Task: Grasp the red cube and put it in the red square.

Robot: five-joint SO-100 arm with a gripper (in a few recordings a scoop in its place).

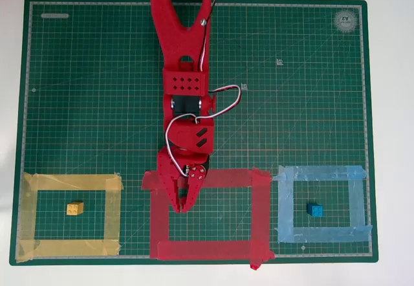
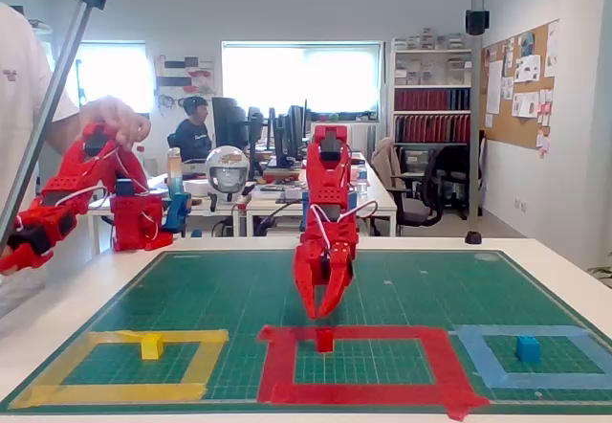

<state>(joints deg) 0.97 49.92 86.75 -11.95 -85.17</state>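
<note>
Red cube sits inside the red square, against its far strip, directly under the claw (fingertips nearly together, holding nothing). Lift straight up so you don't nudge it.

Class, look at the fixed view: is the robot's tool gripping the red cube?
No. The red cube sits on the mat inside the red square, with the tool hanging just above it.
</note>
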